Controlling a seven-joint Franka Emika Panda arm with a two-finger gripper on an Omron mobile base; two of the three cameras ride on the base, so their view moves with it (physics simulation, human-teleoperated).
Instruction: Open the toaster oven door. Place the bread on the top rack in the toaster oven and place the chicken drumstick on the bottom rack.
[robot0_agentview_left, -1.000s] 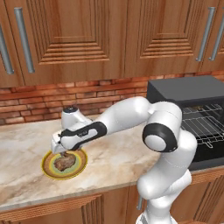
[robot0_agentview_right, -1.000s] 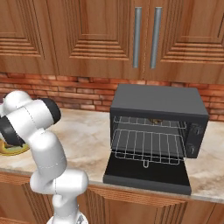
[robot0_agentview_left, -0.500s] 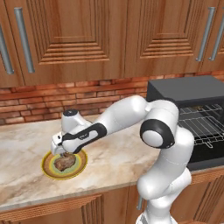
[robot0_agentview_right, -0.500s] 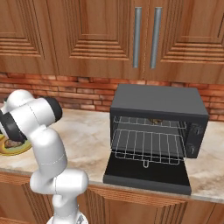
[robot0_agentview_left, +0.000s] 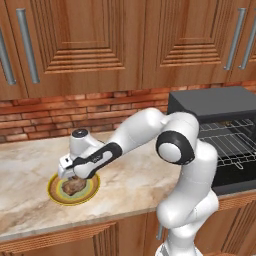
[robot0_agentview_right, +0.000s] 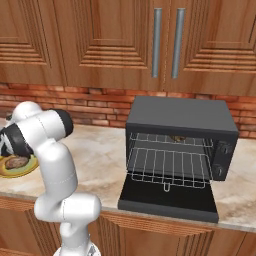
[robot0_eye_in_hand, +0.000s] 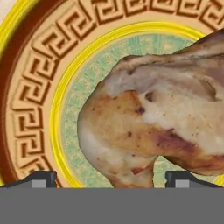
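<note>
The arm reaches far to the left over the marble tabletop (robot0_agentview_left: 130, 185), and the end effector (robot0_agentview_left: 71, 175) is low over a round plate (robot0_agentview_left: 55, 192) with a yellow rim and a brown key pattern. On this plate lies the chicken drumstick (robot0_agentview_left: 74, 185), a lumpy golden-brown piece. In the hand view the chicken drumstick (robot0_eye_in_hand: 157, 127) is very close, and the two dark fingertips (robot0_eye_in_hand: 39, 178) stand wide apart at the bottom, one on each side of the meat, so the end effector is released and grasps nothing. I cannot tell if the tips already touch the plate (robot0_eye_in_hand: 35, 65).

In the right base view the same plate (robot0_agentview_right: 25, 169) shows at the left edge, partly behind the arm.

The toaster oven (robot0_agentview_right: 182, 120) stands on the tabletop well apart from the plate, to the right. The toaster oven door (robot0_agentview_right: 167, 200) is folded down flat in front of it. Inside, the top rack (robot0_agentview_right: 172, 142) carries a small brownish thing at the back, probably the bread (robot0_agentview_right: 176, 138), but it is too small to be sure. The bottom rack (robot0_agentview_right: 167, 167) is pulled a little forward over the door.

Behind the tabletop is a red brick wall (robot0_agentview_left: 75, 112), and above it are wooden cabinets (robot0_agentview_left: 90, 40) with metal handles.
</note>
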